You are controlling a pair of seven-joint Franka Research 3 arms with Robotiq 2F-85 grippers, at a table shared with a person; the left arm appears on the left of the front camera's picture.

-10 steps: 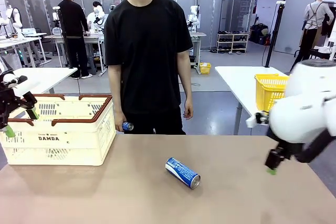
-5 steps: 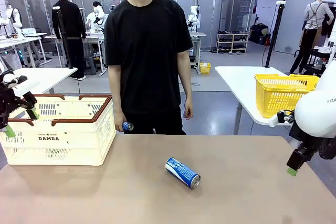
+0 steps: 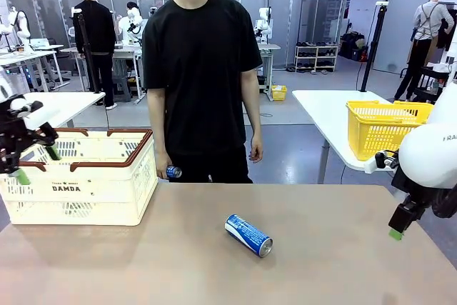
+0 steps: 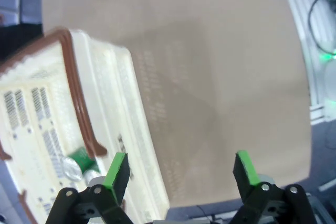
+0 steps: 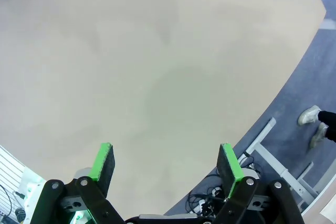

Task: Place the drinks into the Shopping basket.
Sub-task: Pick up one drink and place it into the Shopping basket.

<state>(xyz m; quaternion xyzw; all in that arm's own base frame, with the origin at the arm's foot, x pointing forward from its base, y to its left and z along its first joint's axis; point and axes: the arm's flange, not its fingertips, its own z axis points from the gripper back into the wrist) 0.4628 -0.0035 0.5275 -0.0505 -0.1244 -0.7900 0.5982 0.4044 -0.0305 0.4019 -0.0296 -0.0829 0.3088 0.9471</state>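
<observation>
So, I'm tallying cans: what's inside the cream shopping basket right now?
A green can lies in the Shopping basket by the middle of the long front wall, in the left wrist view. From the front, the slotted walls hide its floor.

Cream basket (image 3: 107, 201): cream-white slotted walls, reddish-brown rim, dark lettering; the green can (image 4: 79, 157) inside has a silver end. Blue can (image 3: 248, 235): blue with white markings and a silver end, on a plain tan tabletop (image 3: 143, 266). Left gripper (image 4: 181, 167) and right gripper (image 5: 165, 163): black with green pads; yellow basket (image 3: 378, 130): yellow mesh.
</observation>
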